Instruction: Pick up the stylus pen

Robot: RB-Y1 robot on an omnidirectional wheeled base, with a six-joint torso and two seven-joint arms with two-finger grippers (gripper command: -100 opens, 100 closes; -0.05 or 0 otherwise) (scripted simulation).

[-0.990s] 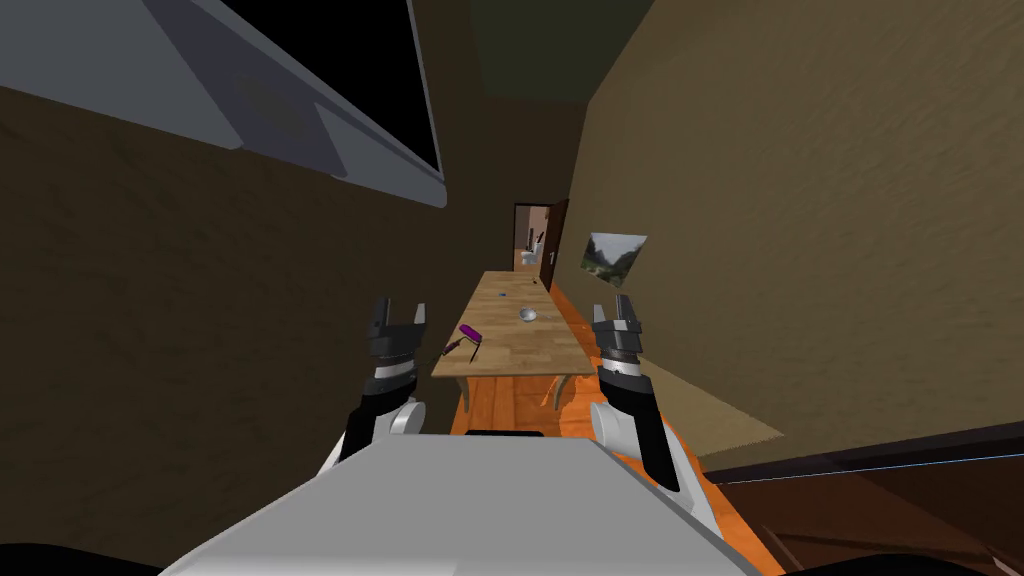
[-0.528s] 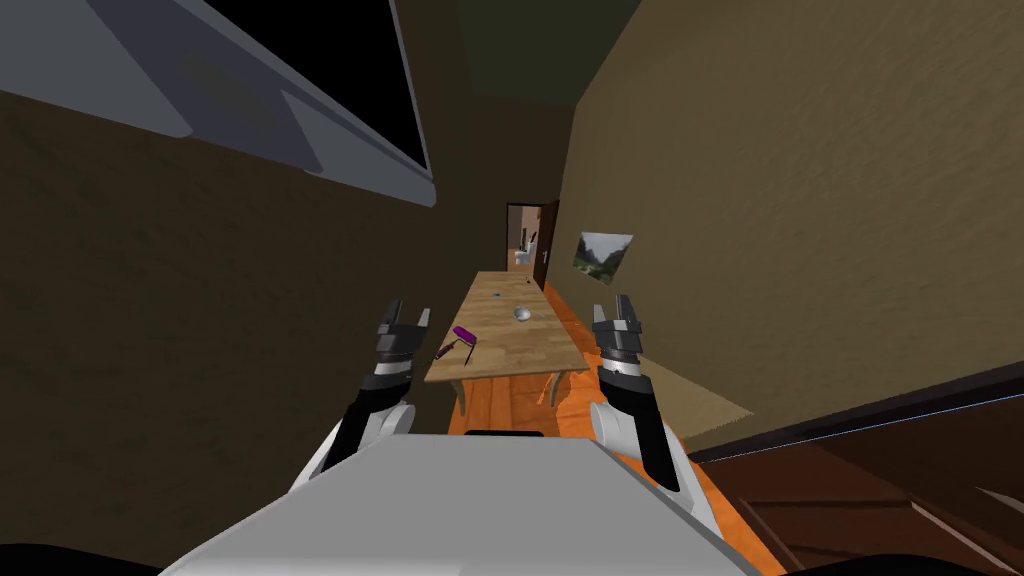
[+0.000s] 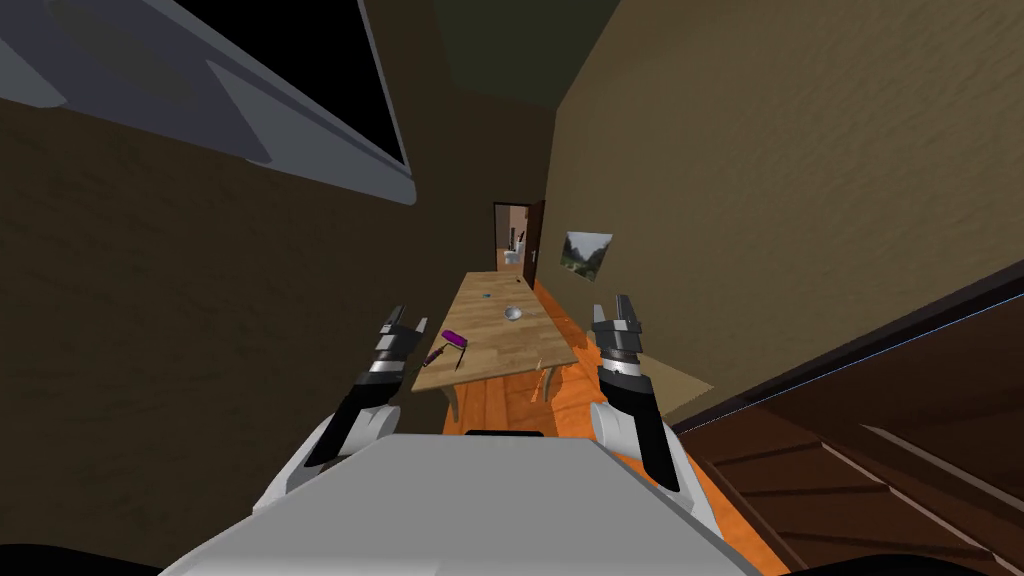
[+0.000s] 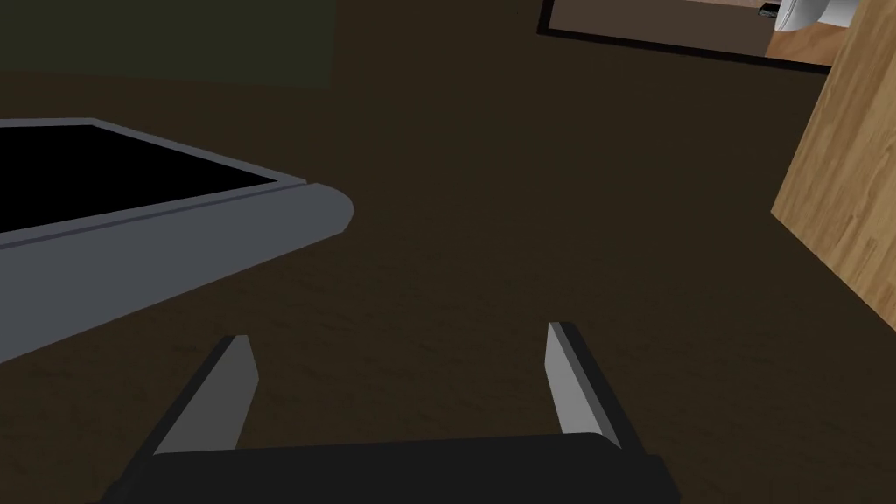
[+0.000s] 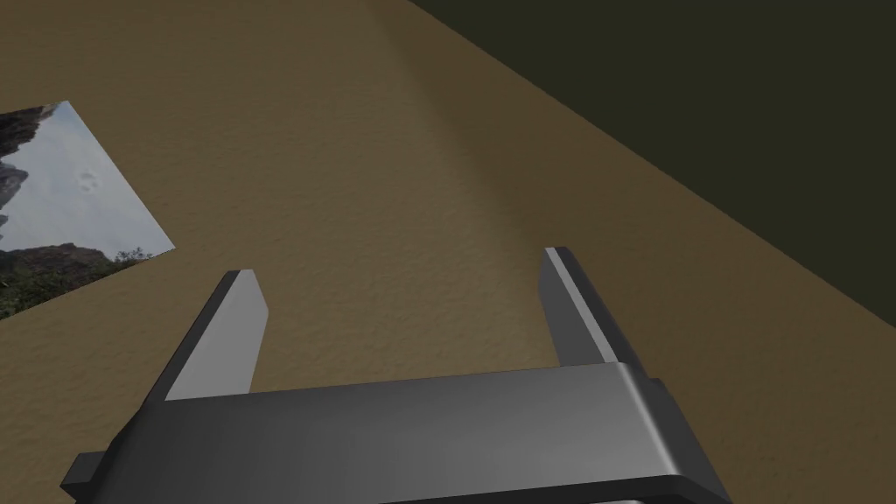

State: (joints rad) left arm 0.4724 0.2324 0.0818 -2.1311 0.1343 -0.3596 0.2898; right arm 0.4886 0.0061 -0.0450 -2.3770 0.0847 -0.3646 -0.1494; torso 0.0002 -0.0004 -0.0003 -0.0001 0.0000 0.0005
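Table (image 3: 505,342) ahead at 12 o'clock. Thin dark stylus pen (image 3: 436,355) lies on its near left corner, about 11 o'clock, just beside a purple item (image 3: 453,337). Left gripper (image 3: 405,322) near that corner, jaws released. Right gripper (image 3: 612,308) at 1 o'clock, jaws released.

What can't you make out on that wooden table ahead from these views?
Head view, too small to name: the purple thing with a thin dark handle at the table's near left corner, the grey round thing mid-table, the blue speck farther on.
Left wrist view: the picture's edge cuts the table to one bare corner.
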